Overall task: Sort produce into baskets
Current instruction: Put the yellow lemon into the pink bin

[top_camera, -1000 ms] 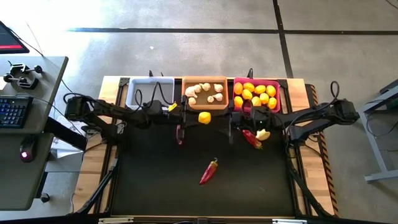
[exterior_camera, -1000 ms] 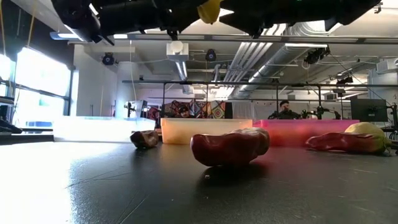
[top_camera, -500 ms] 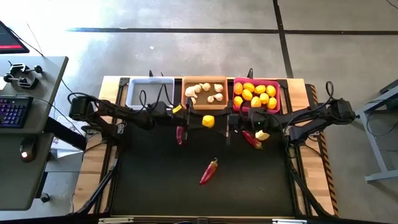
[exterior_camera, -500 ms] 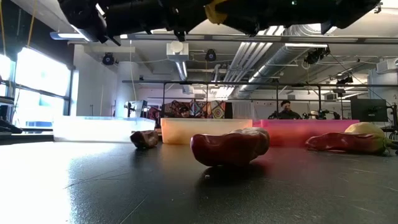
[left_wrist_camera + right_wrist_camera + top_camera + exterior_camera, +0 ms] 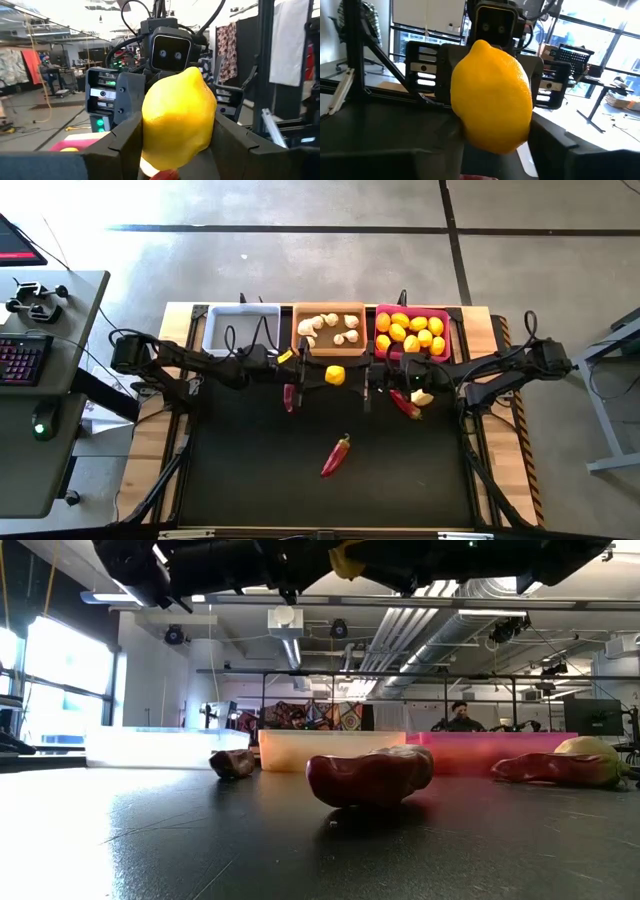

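While lemon (image 5: 335, 375) hangs midair, left gripper (image 5: 318, 373) and right gripper (image 5: 352, 376) both pinch it, apparently handover toward pink basket (image 5: 378, 314) behind right gripper.

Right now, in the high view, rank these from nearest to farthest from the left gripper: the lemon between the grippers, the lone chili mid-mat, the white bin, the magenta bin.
From the left gripper:
1. Lemon, right at its fingertips, between both grippers.
2. Lone chili, toward the mat's middle.
3. White bin at the back left.
4. Magenta bin at the back right.
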